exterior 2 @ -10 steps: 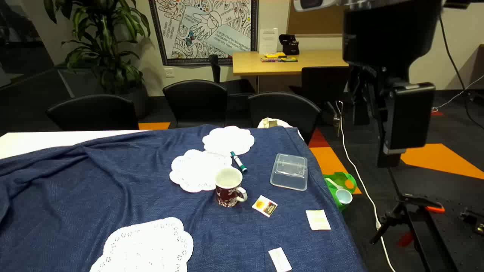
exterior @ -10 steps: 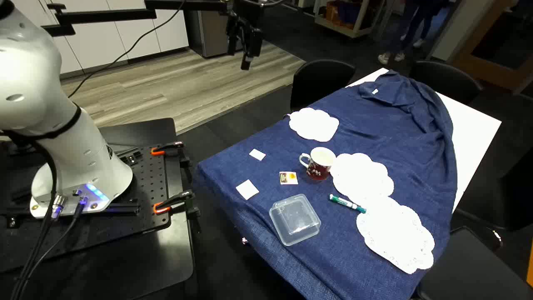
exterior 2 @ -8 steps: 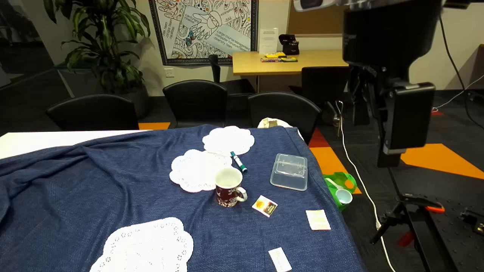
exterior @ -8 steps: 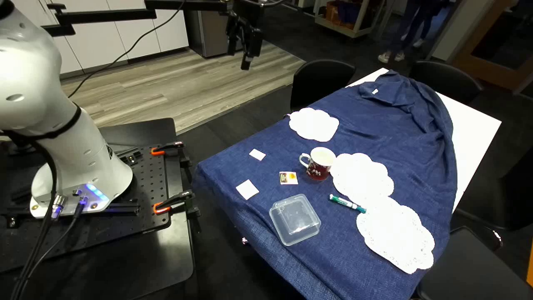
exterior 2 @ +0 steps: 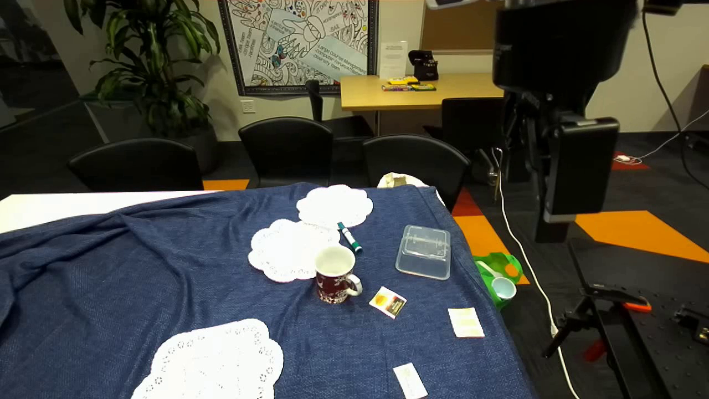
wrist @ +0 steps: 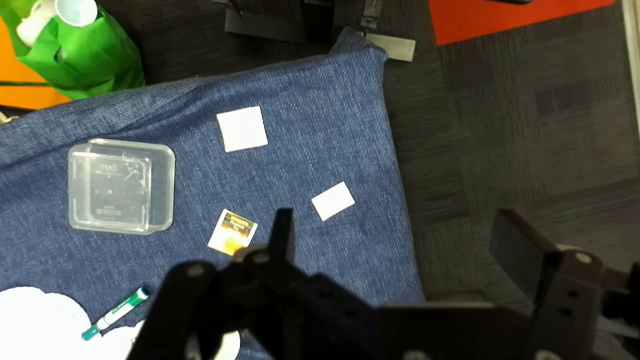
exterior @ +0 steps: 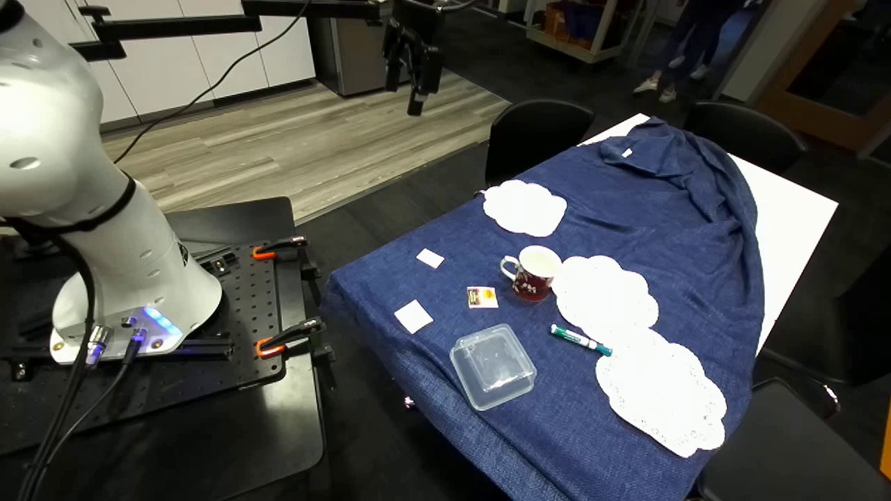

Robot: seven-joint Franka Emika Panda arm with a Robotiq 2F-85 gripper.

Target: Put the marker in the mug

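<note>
The marker (exterior: 582,339), white with teal-green ends, lies on the blue cloth with one end at a white doily's edge. It also shows in an exterior view (exterior 2: 350,238) and at the lower left of the wrist view (wrist: 116,313). The mug (exterior: 534,277), dark red with a white inside and handle, stands upright beside a doily; it also shows in an exterior view (exterior 2: 333,281). In the wrist view the mug is hidden behind my gripper. My gripper (exterior: 404,99) is open and empty, high up and away from both; its spread fingers show in the wrist view (wrist: 395,217).
A clear square plastic container (exterior: 493,369) lies near the table edge, beside the marker. A tea packet (exterior: 482,297) and white paper squares (exterior: 414,316) lie near the mug. Several white doilies (exterior: 665,396) lie on the cloth. Black chairs (exterior 2: 418,158) stand around the table.
My gripper has shifted slightly, to the left in an exterior view and a little right in an exterior view, still open. The marker and mug have not moved.
</note>
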